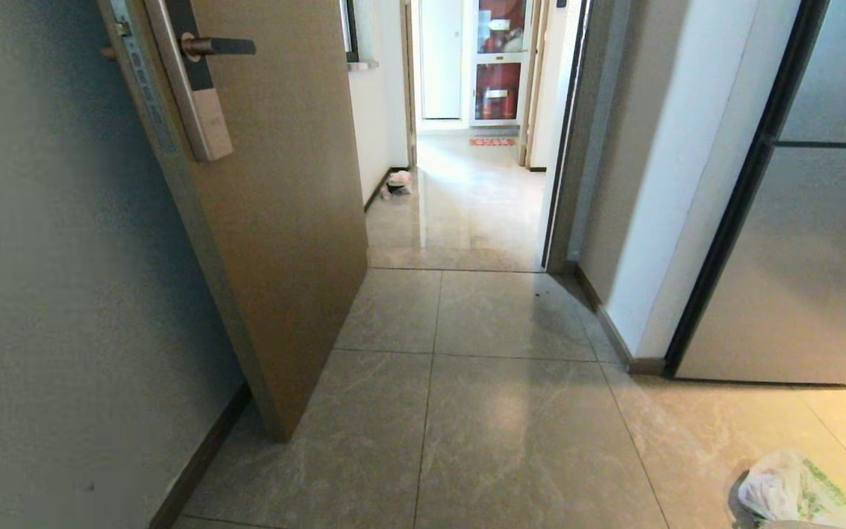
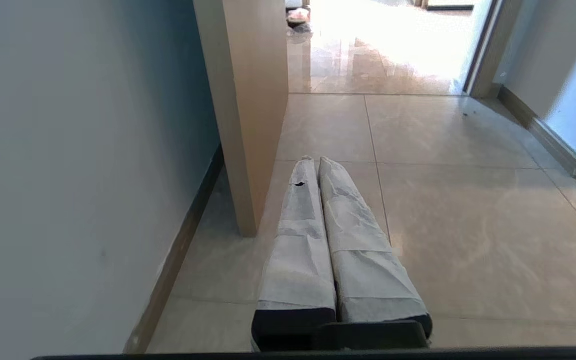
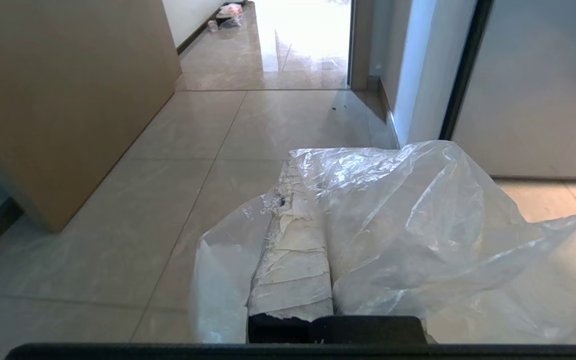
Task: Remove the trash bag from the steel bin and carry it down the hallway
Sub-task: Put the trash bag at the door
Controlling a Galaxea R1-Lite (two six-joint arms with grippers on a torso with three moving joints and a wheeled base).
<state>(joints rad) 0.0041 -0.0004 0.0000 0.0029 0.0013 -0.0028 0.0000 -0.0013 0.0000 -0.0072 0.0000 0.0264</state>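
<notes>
The trash bag (image 3: 418, 225), thin clear crinkled film, drapes over my right gripper (image 3: 298, 169), which is shut on it. The film covers one taped finger and billows to the side, above the floor tiles. My left gripper (image 2: 316, 161) is shut with nothing in it, its white-wrapped fingers pressed together and pointing at the floor beside the door edge. Neither gripper shows in the head view. The hallway (image 1: 467, 206), with its glossy beige floor, lies ahead through the open doorway. The steel bin is out of view.
An open wooden door (image 1: 276, 220) with a lever handle (image 1: 217, 47) stands on the left. A white wall corner (image 1: 658, 220) and grey panel (image 1: 819, 257) close the right. The held trash bag, with green print (image 1: 797, 492), shows bottom right. Small litter (image 1: 398, 182) sits by the hallway wall.
</notes>
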